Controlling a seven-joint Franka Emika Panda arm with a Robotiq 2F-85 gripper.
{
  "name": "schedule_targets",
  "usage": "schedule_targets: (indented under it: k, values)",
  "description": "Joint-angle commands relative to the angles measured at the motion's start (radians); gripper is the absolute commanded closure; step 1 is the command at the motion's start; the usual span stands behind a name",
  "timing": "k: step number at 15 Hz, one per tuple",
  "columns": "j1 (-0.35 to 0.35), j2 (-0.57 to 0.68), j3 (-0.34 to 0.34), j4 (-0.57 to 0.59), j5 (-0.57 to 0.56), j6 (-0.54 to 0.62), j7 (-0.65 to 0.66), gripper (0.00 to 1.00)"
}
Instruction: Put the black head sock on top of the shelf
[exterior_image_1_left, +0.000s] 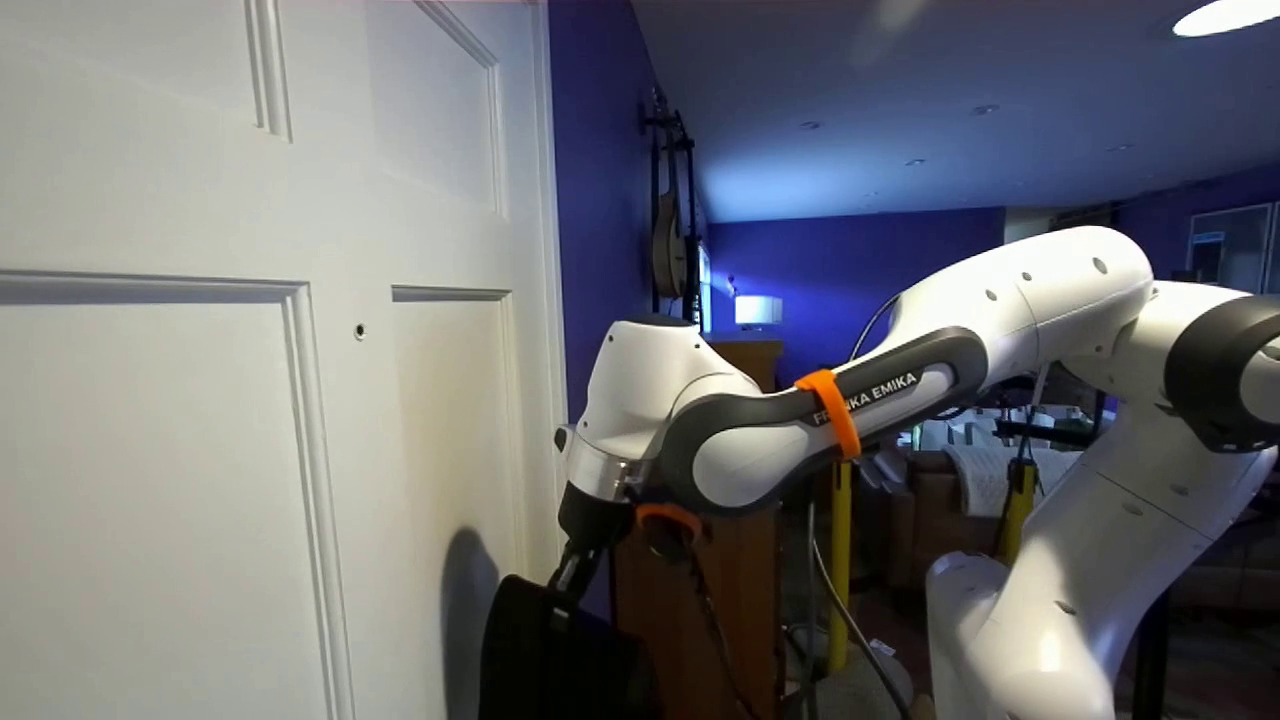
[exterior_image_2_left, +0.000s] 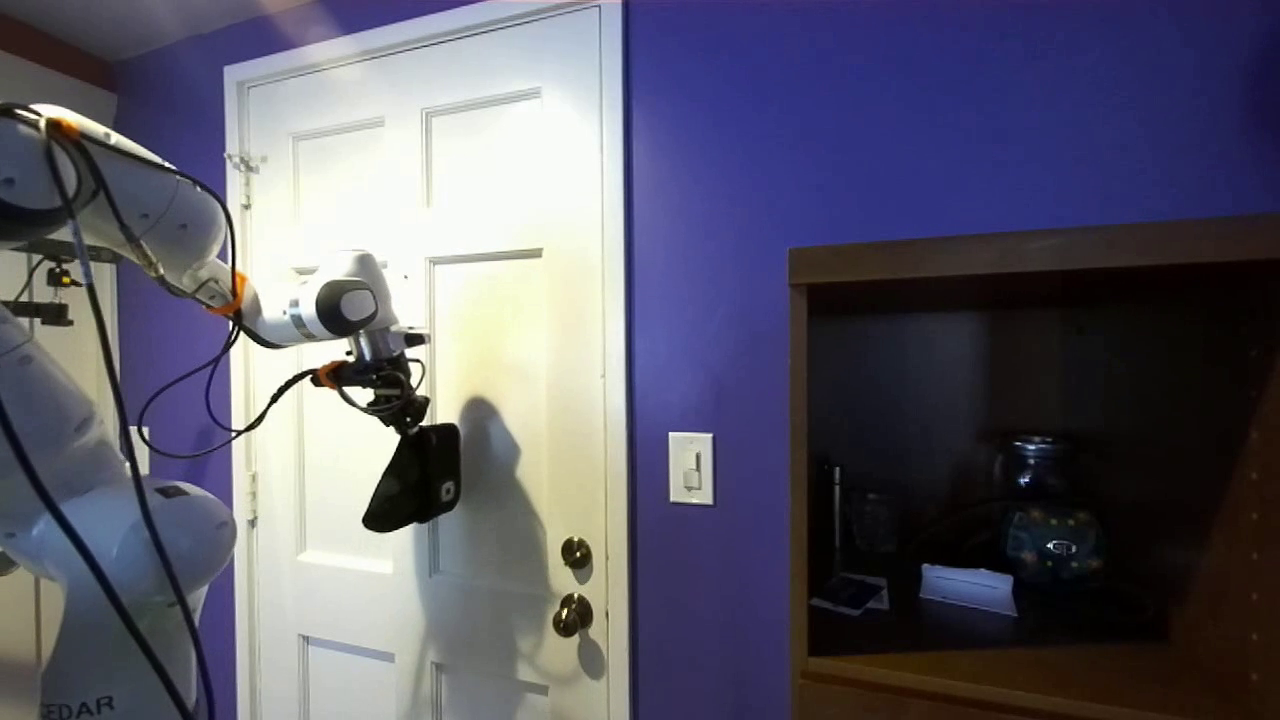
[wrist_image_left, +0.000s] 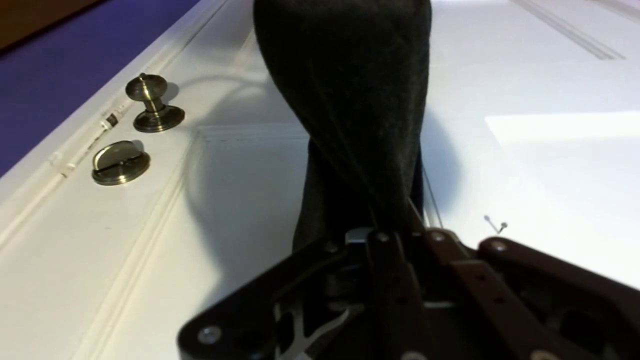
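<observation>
The black head sock hangs limp from my gripper in front of the white door. It shows in both exterior views (exterior_image_1_left: 535, 660) (exterior_image_2_left: 420, 480) and fills the upper middle of the wrist view (wrist_image_left: 355, 90). My gripper points down and is shut on the sock's pinched upper part; it shows in both exterior views (exterior_image_1_left: 572, 572) (exterior_image_2_left: 408, 418) and in the wrist view (wrist_image_left: 395, 225). The fingertips are partly hidden by dark fabric. The shelf, a brown wooden cabinet, shows in both exterior views (exterior_image_1_left: 735, 610) (exterior_image_2_left: 980, 252), apart from the gripper. Its top surface is barely visible.
The white door (exterior_image_2_left: 480, 590) with brass knobs (exterior_image_2_left: 573, 614) is close behind the sock. A light switch (exterior_image_2_left: 691, 468) is on the purple wall between door and shelf. The shelf's compartment holds a jar (exterior_image_2_left: 1038, 462) and a white card (exterior_image_2_left: 967, 589). Cables (exterior_image_2_left: 270, 405) loop from the arm.
</observation>
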Motion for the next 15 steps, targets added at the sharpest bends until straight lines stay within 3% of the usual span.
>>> schedule_targets:
  k: [1, 6, 8, 10, 15]
  values:
    - [-0.003, -0.013, -0.005, 0.001, -0.003, -0.005, 0.014, 0.93]
    - [-0.007, -0.029, -0.005, -0.006, -0.002, -0.007, 0.032, 0.93]
    - [-0.023, -0.028, -0.004, -0.002, -0.012, -0.006, 0.049, 0.98]
    - [-0.106, -0.045, -0.007, -0.001, -0.068, 0.025, 0.114, 0.98]
    - [-0.270, -0.109, -0.113, 0.054, -0.136, -0.012, 0.122, 0.98]
